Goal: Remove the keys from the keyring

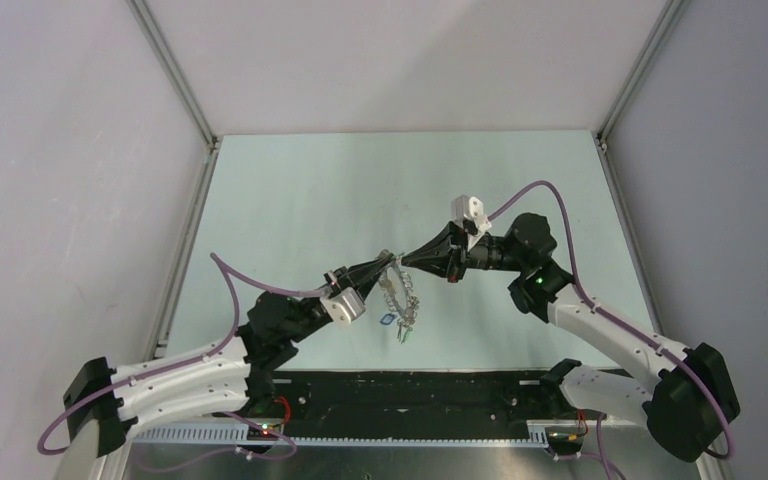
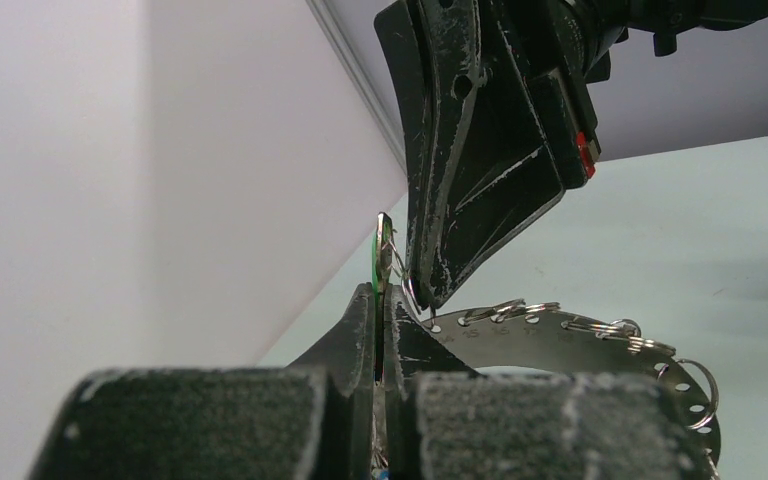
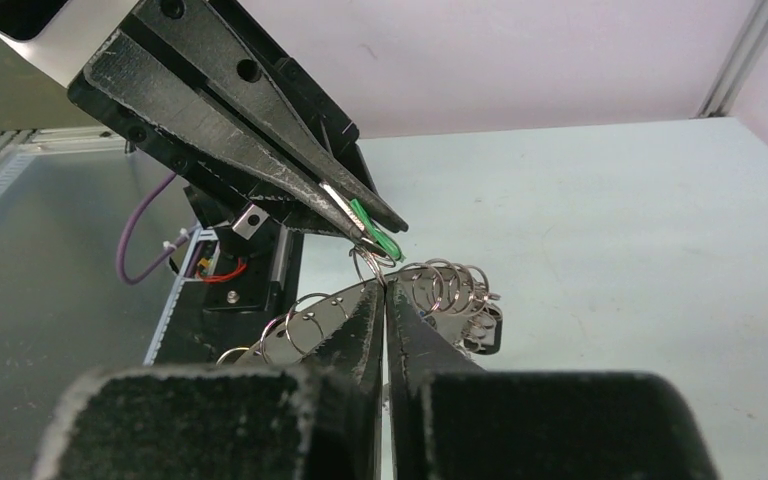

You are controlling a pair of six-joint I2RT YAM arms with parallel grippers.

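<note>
The keyring [image 1: 398, 285], a wide flat metal ring with holes and small split rings, hangs in the air between both grippers. My left gripper [image 1: 382, 266] is shut on a green-headed key [image 2: 379, 250] at the ring's top, its jaws [image 2: 381, 296] pressed flat on it. My right gripper [image 1: 407, 262] is shut on the small split ring right beside that key, fingertips [image 3: 385, 290] nearly touching the left ones. The green key [image 3: 374, 228] also shows in the right wrist view. The other keys [image 1: 400, 322], with blue and green tags, dangle below the ring.
The pale green table [image 1: 310, 200] lies under the ring. A black rail [image 1: 410, 390] runs along the near edge. Aluminium frame posts [image 1: 175, 70] and white walls close the sides and back. The purple cables [image 1: 535, 190] loop off both arms.
</note>
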